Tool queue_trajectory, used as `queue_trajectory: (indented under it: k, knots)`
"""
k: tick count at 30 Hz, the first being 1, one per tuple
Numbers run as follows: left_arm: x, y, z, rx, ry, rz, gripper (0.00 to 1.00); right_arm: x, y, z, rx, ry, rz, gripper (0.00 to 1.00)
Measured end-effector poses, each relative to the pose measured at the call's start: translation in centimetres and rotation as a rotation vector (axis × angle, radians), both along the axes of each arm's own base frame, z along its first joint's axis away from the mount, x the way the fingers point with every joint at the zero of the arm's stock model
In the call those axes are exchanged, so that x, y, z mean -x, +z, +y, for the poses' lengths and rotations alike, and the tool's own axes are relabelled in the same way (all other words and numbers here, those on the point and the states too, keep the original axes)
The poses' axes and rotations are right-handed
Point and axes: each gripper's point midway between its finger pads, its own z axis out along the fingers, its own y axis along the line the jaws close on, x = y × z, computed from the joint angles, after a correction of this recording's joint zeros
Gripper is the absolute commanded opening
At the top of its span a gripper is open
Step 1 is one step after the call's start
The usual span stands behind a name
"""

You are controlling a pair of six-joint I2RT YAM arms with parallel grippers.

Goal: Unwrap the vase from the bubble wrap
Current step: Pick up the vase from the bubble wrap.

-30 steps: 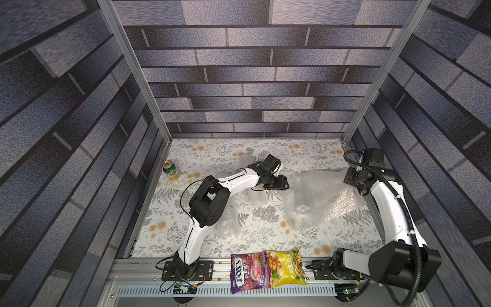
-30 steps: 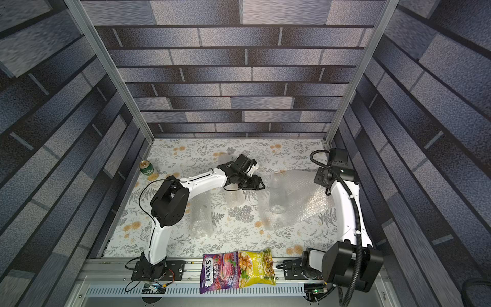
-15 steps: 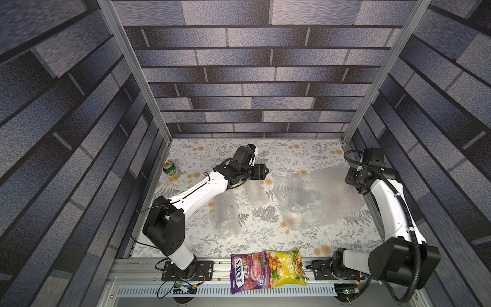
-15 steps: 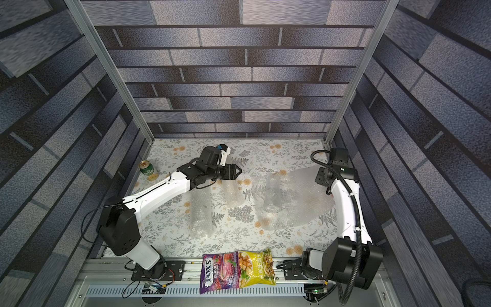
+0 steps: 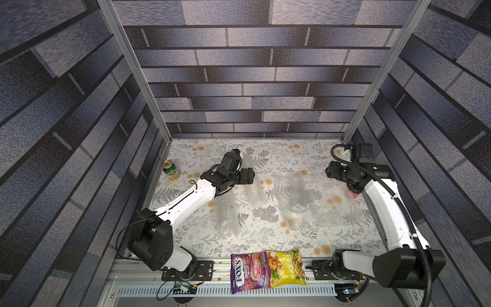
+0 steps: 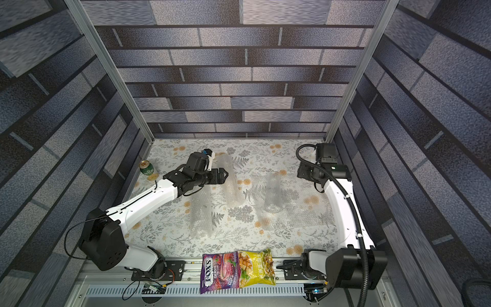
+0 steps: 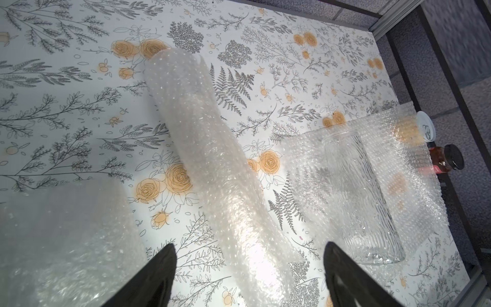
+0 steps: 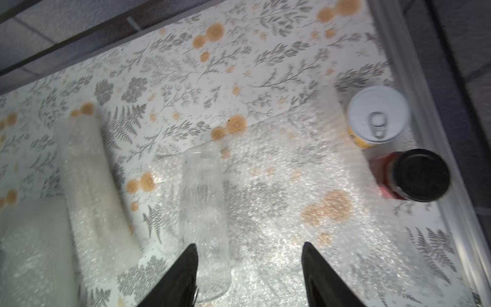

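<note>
We are looking down on a flowered table (image 5: pixel 265 239) where the vase (image 5: pixel 297 195), clear ribbed glass, is lying bare on its side, its wider end pointing toward the front rail. It is resting on a flattened sheet of bubble wrap (image 5: pixel 332 212) that is spreading out toward the right arm's side; the sheet is lying under the vase, not around it, as both top views are showing (image 6: pixel 273 195). Our left gripper (image 5: pixel 249 176) is hovering over the far roll (image 5: pixel 255 186), a long bundle in its own wrapping, with a second, near roll (image 5: pixel 227 218) lying just beside it toward the left arm. In the left wrist view its dark fingers (image 7: pixel 162 273) are standing wide apart, the far roll (image 7: pixel 212 159) running between and beneath them, and we are seeing nothing pinched. Our right gripper (image 5: pixel 329 172) is hanging near the sheet's far edge; in the right wrist view its fingers (image 8: pixel 183 276) are also standing apart and holding nothing, with the vase (image 8: pixel 204 212) lying below them. A yellow can (image 8: pixel 377 117) and a black-lidded jar (image 8: pixel 414 175) are standing at the sheet's edge by the wall, a green can (image 5: pixel 169 168) is standing well apart at the left wall, and a purple sweet bag (image 5: pixel 248 272) and a yellow snack bag (image 5: pixel 285 268) are lying side by side on the front rail
</note>
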Motion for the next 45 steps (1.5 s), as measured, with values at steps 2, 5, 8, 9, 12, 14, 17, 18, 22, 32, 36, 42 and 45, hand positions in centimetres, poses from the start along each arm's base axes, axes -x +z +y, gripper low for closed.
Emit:
queue_trajectory:
  k: [2, 5, 8, 9, 12, 14, 17, 18, 22, 32, 36, 42, 45]
  knots:
    - [0.2, -0.7, 0.3, -0.007, 0.004, 0.012, 0.89, -0.3, -0.9, 1.9, -0.035, 0.040, 0.029, 0.65]
    - [0.6, -1.7, 0.5, -0.019, 0.003, 0.032, 0.89, -1.0, -2.2, 3.6, -0.054, 0.060, 0.056, 0.67]
    - [0.8, -2.0, 0.6, -0.023, 0.003, 0.039, 0.90, -1.7, -3.6, 5.1, -0.055, 0.075, 0.087, 0.72]
    - [0.8, -2.0, 0.6, -0.023, 0.003, 0.038, 0.90, -1.9, -4.2, 5.5, -0.056, 0.078, 0.104, 0.74]
    - [0.8, -1.8, 0.7, -0.020, 0.004, 0.033, 0.91, -2.7, -6.3, 6.6, -0.052, 0.088, 0.157, 0.74]
    - [0.8, -1.7, 0.7, -0.019, 0.004, 0.031, 0.94, -3.4, -7.6, 7.0, -0.043, 0.090, 0.187, 0.75]
    - [0.7, -1.6, 0.9, -0.018, 0.009, 0.030, 0.96, -4.6, -8.9, 7.6, -0.026, 0.088, 0.219, 0.77]
    - [0.7, -1.6, 1.0, -0.018, 0.012, 0.030, 0.96, -5.1, -9.3, 7.7, -0.018, 0.088, 0.225, 0.78]
    - [0.5, -1.6, 1.3, -0.018, 0.021, 0.031, 0.96, -6.6, -10.4, 8.1, 0.017, 0.082, 0.241, 0.79]
    - [0.0, -1.6, 2.1, -0.013, 0.041, 0.033, 0.97, -8.9, -13.0, 9.1, 0.059, 0.088, 0.288, 0.82]
    - [-0.3, -1.5, 2.3, -0.005, 0.045, 0.028, 0.97, -9.4, -14.0, 9.3, 0.077, 0.092, 0.314, 0.83]
    - [-0.4, -1.7, 2.6, 0.008, 0.046, 0.032, 0.96, -9.6, -15.8, 9.1, 0.109, 0.086, 0.358, 0.83]
    - [-0.5, -1.9, 2.7, 0.009, 0.047, 0.033, 0.95, -9.7, -16.8, 9.0, 0.122, 0.083, 0.380, 0.83]
